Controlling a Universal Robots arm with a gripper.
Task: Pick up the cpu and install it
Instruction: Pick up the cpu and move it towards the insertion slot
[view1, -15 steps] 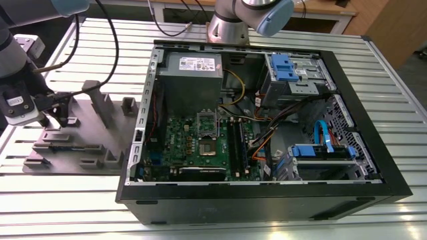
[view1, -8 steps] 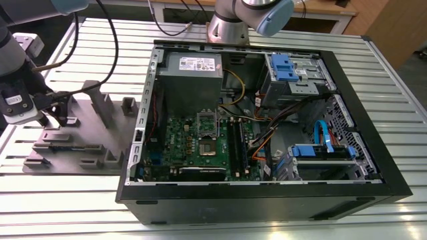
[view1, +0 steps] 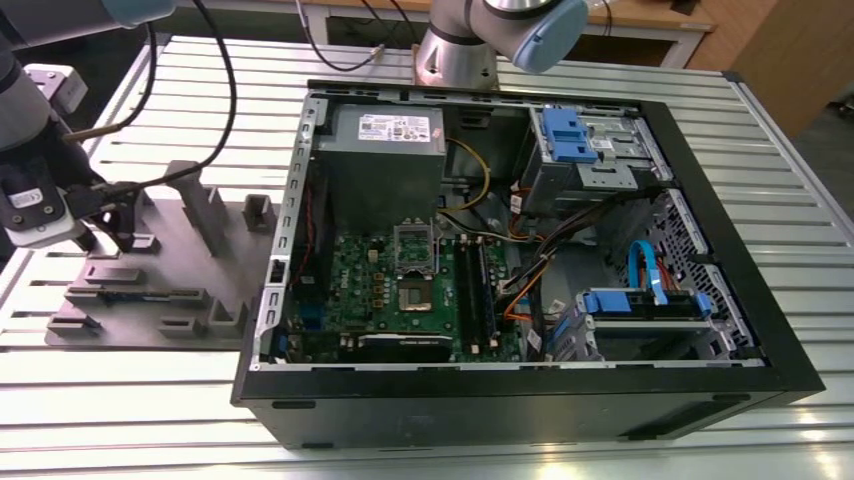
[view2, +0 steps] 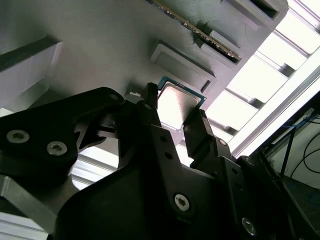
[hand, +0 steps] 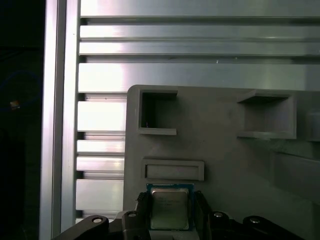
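**Item:** cpu (hand: 170, 207). Square, so no long axis. It sits at the grey fixture tray (hand: 225, 165), directly between the fingers.

**Hand** (hand: 171, 212): narrow, pads against the chip's opposite edges, seemingly gripping.

**Views:** both wrist views give this fit. The exterior view adds the open computer case (view1: 534, 405), well apart on the slatted surface (view1: 134, 390).

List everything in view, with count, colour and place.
cpu: one, silvery-grey, between the pincer's fingers over the tray.
fixture tray: one, grey, on the exterior view's left of the case.
computer case: one, black, open, on the table.
motherboard: one, green, inside the case.
power supply: one, grey, inside the case.
table: one, silver slats, under everything.
arms: two, grey with blue caps.
pincer: one, black, shut on the cpu.
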